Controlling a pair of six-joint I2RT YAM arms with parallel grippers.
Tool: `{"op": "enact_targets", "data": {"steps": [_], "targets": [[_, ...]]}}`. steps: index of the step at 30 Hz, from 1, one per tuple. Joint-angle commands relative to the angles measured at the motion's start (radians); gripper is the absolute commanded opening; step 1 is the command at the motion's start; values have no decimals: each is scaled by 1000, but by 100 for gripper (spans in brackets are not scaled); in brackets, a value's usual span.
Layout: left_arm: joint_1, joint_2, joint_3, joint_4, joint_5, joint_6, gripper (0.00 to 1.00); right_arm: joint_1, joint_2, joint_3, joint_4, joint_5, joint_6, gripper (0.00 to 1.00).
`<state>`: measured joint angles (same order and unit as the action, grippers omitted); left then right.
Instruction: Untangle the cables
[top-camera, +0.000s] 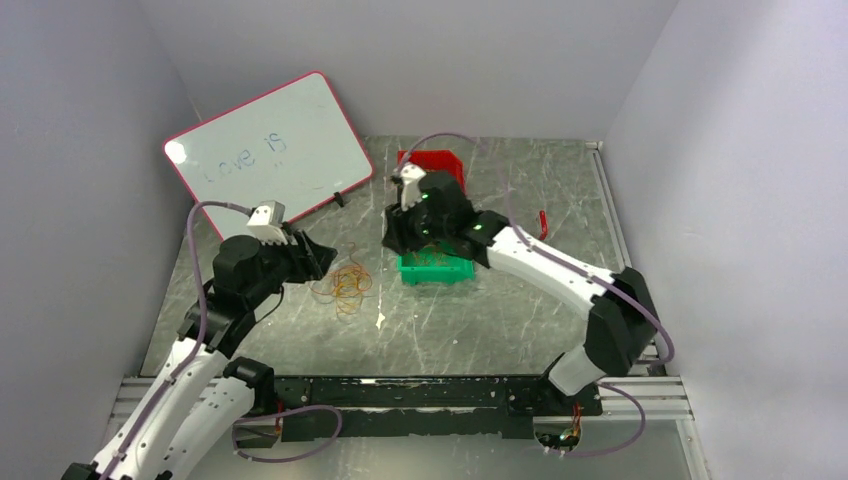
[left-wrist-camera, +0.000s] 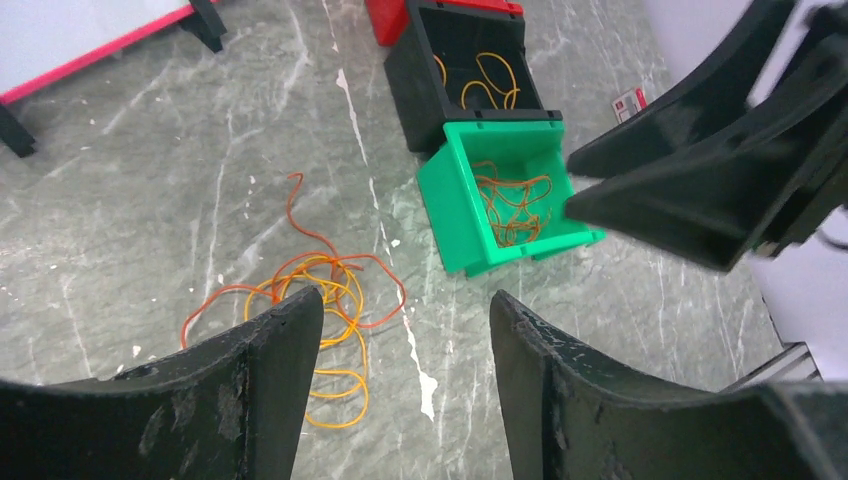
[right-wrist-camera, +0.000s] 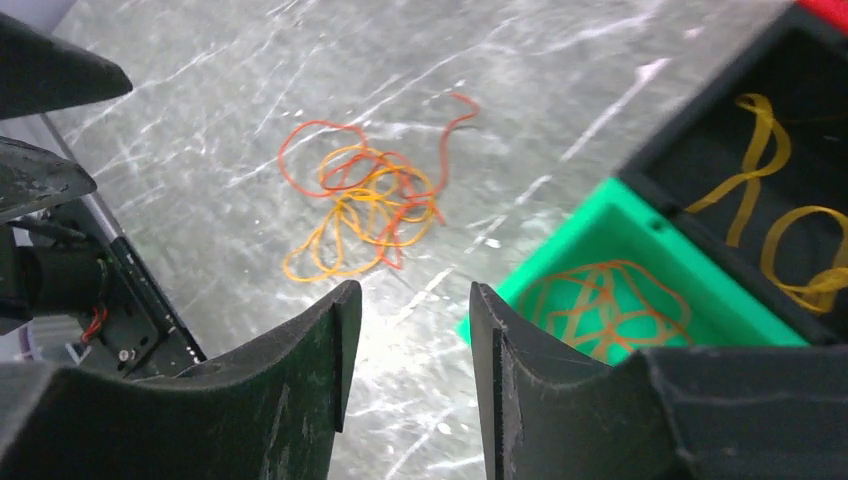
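The cables (top-camera: 346, 283) are a small tangle of thin orange, yellow and reddish loops lying on the grey table. They also show in the left wrist view (left-wrist-camera: 315, 290) and the right wrist view (right-wrist-camera: 365, 205). My left gripper (top-camera: 320, 258) is open and empty, just left of and above the tangle; its jaws (left-wrist-camera: 405, 305) stand wide apart. My right gripper (top-camera: 393, 235) is open and empty, hovering right of the tangle beside the green bin (top-camera: 440, 271); its jaws (right-wrist-camera: 408, 295) stand apart.
The green bin (left-wrist-camera: 450, 195) holds orange loops (left-wrist-camera: 510, 205). A black bin (left-wrist-camera: 415, 75) behind it holds yellow loops (left-wrist-camera: 490, 75). A red bin (top-camera: 432, 161) stands further back. A whiteboard (top-camera: 265, 150) leans at the back left. A small red item (top-camera: 542, 222) lies to the right.
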<state>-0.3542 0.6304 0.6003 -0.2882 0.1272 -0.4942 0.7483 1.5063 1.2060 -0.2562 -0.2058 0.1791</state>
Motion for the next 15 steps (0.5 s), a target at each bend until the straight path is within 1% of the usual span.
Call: {"op": "enact_targets", "data": {"steps": [1,6,9,15], "targets": [[5,-37,43,-74,-72,10,66,104,108,70,7,73,61,47],[5,-76,79,-139,-96,42,66,161,222,126,-4,112,99,45],[4,-105,84,-142,-94,47,67,191,291,162,-28,141,100,45],[5,-118,79,-140,-87,48,66,208,385,202,-38,180,109,43]]}}
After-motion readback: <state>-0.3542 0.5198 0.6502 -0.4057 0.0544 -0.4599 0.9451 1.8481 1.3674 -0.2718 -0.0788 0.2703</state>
